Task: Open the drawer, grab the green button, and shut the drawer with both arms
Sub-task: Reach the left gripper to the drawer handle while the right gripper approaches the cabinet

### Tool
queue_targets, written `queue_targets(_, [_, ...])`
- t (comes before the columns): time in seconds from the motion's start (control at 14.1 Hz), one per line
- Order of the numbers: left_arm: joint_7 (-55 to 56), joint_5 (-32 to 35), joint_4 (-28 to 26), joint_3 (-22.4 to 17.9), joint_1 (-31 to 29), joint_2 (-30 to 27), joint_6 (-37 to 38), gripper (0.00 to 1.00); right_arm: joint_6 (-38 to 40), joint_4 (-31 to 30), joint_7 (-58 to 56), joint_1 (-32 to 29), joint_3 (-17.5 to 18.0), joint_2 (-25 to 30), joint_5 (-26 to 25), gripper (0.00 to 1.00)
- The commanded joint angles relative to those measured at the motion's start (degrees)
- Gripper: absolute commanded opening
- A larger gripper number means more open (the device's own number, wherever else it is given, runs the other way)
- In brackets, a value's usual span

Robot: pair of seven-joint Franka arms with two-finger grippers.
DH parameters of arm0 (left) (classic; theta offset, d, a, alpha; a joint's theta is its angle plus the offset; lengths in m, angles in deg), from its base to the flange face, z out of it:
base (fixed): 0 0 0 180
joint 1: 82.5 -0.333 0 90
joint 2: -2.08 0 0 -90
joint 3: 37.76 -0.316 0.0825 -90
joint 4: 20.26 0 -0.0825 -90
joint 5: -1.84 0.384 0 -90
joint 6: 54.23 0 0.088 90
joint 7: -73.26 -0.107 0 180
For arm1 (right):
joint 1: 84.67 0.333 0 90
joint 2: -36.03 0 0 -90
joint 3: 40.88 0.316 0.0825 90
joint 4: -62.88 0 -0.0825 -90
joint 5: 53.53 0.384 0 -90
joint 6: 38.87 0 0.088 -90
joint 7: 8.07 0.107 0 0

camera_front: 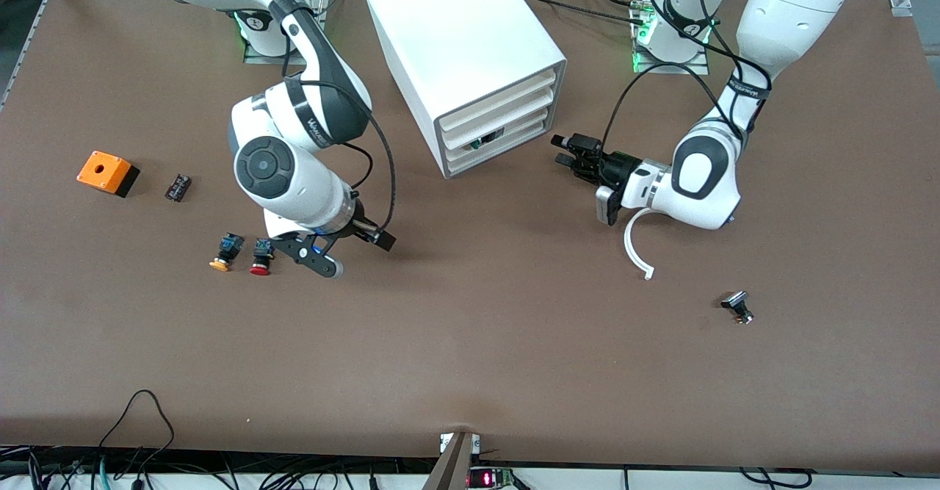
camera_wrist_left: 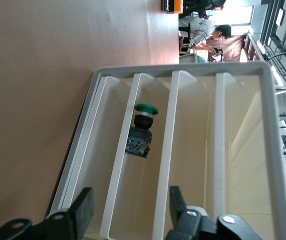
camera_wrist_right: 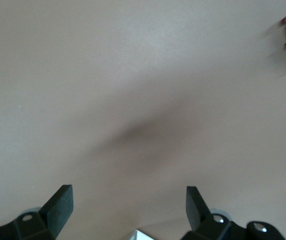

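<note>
one green-capped button [camera_wrist_left: 139, 131] lies on its side inside a drawer [camera_front: 490, 139] of the white cabinet [camera_front: 463, 49], cap pointing away from the left hand [camera_front: 569, 150]; that hand, fingers open and empty, faces the cabinet front just beside it, the nearer one; right hand [camera_front: 323, 244] open, empty, high over bare bench [camera_front: 470, 343] beside the red button [camera_front: 261, 256], moving

I count three push buttons: green one [camera_wrist_left: 139, 131] in the cabinet [camera_front: 455, 42], orange one [camera_front: 224, 252], red one [camera_front: 261, 256]; four drawers [camera_front: 507, 119], two grippers, one orange box [camera_front: 106, 173].
</note>
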Motion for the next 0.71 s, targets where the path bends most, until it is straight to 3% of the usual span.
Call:
queue_targets(0.0, [-6.22,-2.41,-1.75,0.73,0.73,2.35,-1.69,0.61,0.11,3.55,2.97,1.68,-0.28,-2.71,1.65,1.0])
queue_targets(0.64, [-16.51,-11.28,-6.32,3.89,1.88,5.61,-6.26,0.61,0.03,10.57,9.65,4.94,-0.28,-7.81,3.5,1.0])
